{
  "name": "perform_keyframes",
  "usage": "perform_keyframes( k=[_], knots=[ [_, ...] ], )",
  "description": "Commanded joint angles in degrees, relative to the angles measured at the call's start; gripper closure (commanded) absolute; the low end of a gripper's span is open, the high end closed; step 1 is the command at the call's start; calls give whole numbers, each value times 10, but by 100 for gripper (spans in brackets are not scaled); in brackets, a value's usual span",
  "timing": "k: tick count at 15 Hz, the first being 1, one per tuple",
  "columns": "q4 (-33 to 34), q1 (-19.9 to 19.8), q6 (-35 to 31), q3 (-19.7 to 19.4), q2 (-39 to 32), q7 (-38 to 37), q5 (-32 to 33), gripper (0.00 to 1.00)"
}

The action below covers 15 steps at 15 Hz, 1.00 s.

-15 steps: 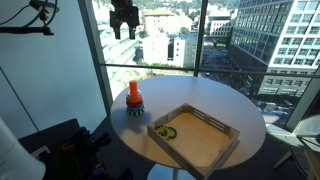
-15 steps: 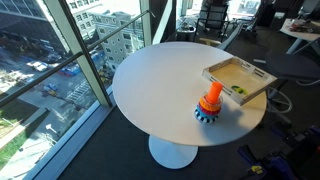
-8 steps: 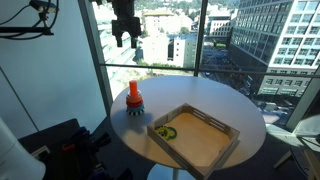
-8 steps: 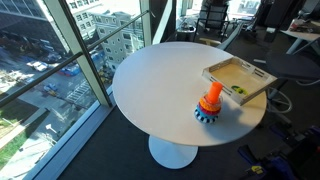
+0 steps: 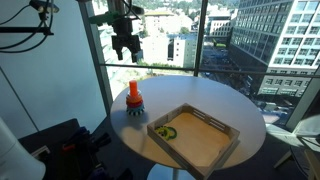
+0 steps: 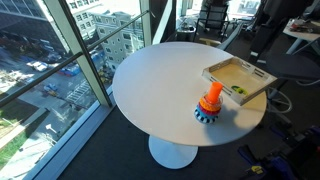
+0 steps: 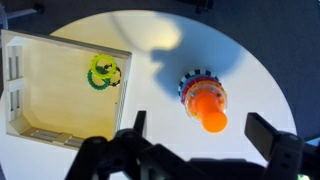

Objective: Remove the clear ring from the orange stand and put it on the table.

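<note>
The orange stand (image 5: 134, 96) stands upright on the round white table (image 5: 210, 100) near its edge; it also shows in the other exterior view (image 6: 210, 99). From the wrist view the orange stand (image 7: 206, 106) rises from a stack of colourful rings. A faint glassy band, likely the clear ring (image 7: 186, 86), lies around the peg on top of the stacked rings; it is hard to make out. My gripper (image 5: 125, 46) hangs high above the stand, open and empty. In the wrist view the gripper (image 7: 201, 135) has its fingers spread wide on either side of the peg.
A shallow wooden tray (image 5: 214, 150) sits on the table beside the stand, also seen in the wrist view (image 7: 40, 100), with a small green and yellow item (image 7: 103, 72) inside. Tall windows stand behind the table. Office chairs (image 6: 212, 16) stand beyond it.
My gripper has come down from the top of the exterior view towards the stand. The stand, ring and tray have not moved.
</note>
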<state>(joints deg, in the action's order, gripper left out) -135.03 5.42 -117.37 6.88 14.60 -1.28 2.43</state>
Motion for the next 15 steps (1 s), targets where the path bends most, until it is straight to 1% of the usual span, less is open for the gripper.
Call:
perform_keyframes(
  k=[1, 4, 8, 10, 15],
  knots=[
    [-45, 11, -63, 3, 12, -4, -12, 0],
    [-74, 18, -105, 2, 11, -3, -29, 0],
    [-94, 26, -138, -4, 0, 11, -78, 0],
    [-89, 22, -126, 2, -1, 0, -63, 0],
    [-92, 22, -129, 2, -4, 0, -65, 0]
  ],
)
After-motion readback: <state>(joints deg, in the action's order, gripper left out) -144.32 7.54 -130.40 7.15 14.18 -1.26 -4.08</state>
